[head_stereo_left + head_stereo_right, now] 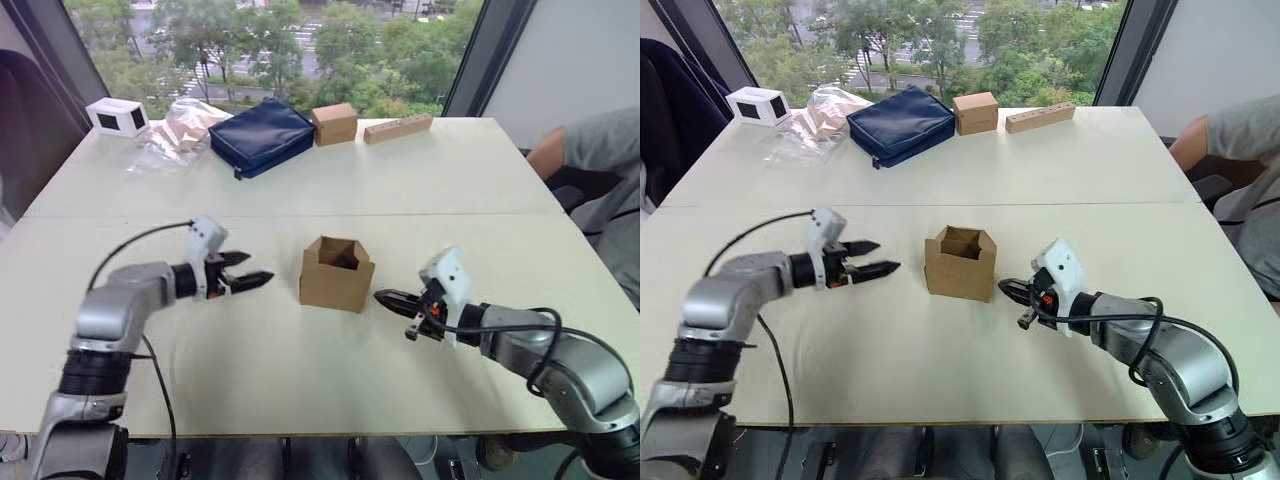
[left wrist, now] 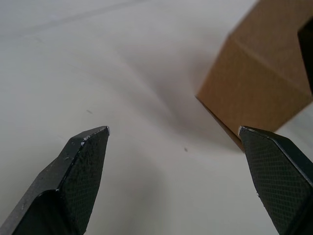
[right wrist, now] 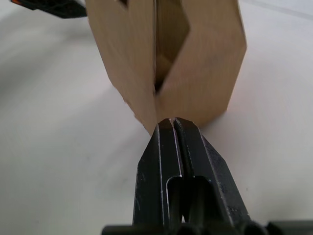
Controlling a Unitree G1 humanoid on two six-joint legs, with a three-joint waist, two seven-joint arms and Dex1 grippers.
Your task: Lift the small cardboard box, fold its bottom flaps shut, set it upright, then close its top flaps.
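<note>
I see the small cardboard box (image 1: 337, 273) standing upright on the white table (image 1: 300, 370), at the centre of the head views, its top flaps raised and the interior open to the camera. One broad side of the box faces toward me.

The left gripper (image 1: 252, 273) sits in the left-centre of the frame, level with the box and pointed at it, apart from it with bare table between. Its fingers are spread wide; in the left wrist view the two black fingertips (image 2: 88, 152) stand far apart, and the box (image 2: 259, 78) fills the upper right of that frame, untouched.

The right gripper (image 1: 388, 297) sits right of centre, its tip just beside the lower right side of the box. I read its fingers as pressed together, holding nothing: in the right wrist view the two pads (image 3: 171, 147) meet in a single seam directly below a vertical corner of the box (image 3: 195, 68). I cannot tell whether the tip touches the cardboard.

Along the upper edge of the frame, on the far side of the table, I note from left to right a small white box (image 1: 117, 116), a clear plastic bag (image 1: 178, 130), a navy pouch (image 1: 262, 135), a cube-shaped brown box (image 1: 334, 123) and a long tan bar (image 1: 397, 128). A person's arm in a grey sleeve (image 1: 590, 145) shows at the right edge.
</note>
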